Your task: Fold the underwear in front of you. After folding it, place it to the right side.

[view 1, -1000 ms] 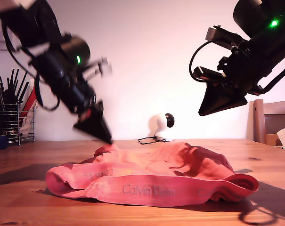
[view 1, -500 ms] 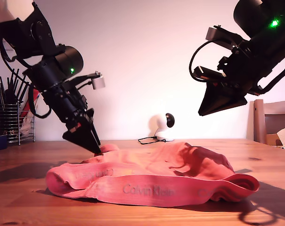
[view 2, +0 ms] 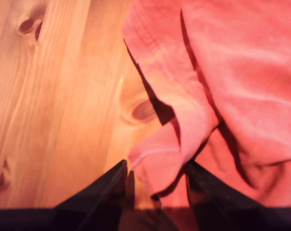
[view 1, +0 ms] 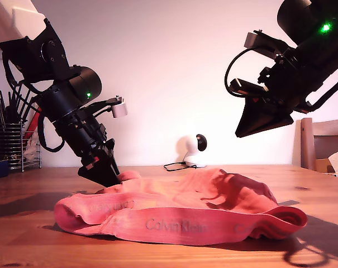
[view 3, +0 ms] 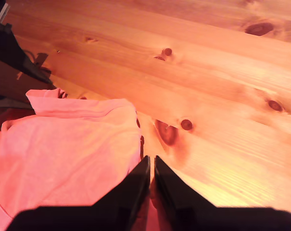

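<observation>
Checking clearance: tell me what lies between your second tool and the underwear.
Only open air, in the exterior view: my second tool hangs above the underwear.

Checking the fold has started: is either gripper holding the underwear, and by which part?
My first gripper is open around a raised fold at the edge of the underwear, not yet clamped. My second gripper is shut, holding nothing, above the table.

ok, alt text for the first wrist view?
My first gripper, jaws open, straddles a raised fold at the edge of the underwear, a coral-red cloth. Bare knotty wooden table shows beside the cloth.
</observation>
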`<state>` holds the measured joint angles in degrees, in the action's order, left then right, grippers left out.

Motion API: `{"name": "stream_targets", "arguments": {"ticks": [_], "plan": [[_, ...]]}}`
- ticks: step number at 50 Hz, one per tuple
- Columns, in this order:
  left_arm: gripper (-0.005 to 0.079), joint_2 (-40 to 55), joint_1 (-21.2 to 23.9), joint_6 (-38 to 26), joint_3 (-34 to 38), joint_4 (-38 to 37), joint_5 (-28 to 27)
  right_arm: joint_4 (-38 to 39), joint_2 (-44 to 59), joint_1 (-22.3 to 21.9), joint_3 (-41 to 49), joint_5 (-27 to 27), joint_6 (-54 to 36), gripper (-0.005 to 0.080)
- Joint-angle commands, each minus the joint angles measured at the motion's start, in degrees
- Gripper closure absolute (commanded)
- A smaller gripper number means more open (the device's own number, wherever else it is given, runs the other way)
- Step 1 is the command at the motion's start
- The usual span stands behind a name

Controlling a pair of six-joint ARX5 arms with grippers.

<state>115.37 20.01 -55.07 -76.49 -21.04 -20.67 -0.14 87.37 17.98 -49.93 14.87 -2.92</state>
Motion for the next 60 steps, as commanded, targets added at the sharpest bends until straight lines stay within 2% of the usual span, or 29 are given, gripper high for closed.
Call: {"name": "stream_targets", "arguments": {"ticks": [1,4,9,12,15,20,27,42,60], "plan": [[0.0407,2.32,0.57,-0.48,0.70,0.55,-0.70,0.33,0.98,-0.15,-0.11,0.22,-0.04,0.0765],[0.0442,2.73,0.85,-0.50,0.66,0.52,-0.70,0.35,0.98,-0.15,-0.11,0.22,-0.07,0.0765],[0.0564,3.41,1.44,-0.50,0.59,0.63,-0.57,0.31,0.98,-0.15,-0.11,0.22,-0.07,0.0765],[0.0605,3.91,1.64,-0.94,0.59,1.40,-0.02,0.31,0.98,-0.13,-0.11,0.22,-0.07,0.0765],[0.0646,4.00,1.64,-0.96,0.59,2.10,1.75,0.28,0.98,-0.13,-0.11,0.22,-0.07,0.0765],[0.0771,4.00,1.55,-0.90,0.35,2.84,3.89,0.28,0.98,-0.15,-0.11,0.22,-0.07,0.0765],[0.0764,3.96,1.49,-0.83,-3.28,-0.81,8.66,0.33,0.98,-0.11,-0.11,0.22,-0.09,0.0765],[0.0764,3.96,1.53,0.85,-15.19,-11.13,8.92,0.24,0.98,-0.11,-0.11,0.24,-0.07,0.0765],[0.0764,6.56,-0.07,1.25,-16.33,-9.22,6.91,0.07,0.98,-0.11,-0.11,0.26,-0.07,0.0765]]}}
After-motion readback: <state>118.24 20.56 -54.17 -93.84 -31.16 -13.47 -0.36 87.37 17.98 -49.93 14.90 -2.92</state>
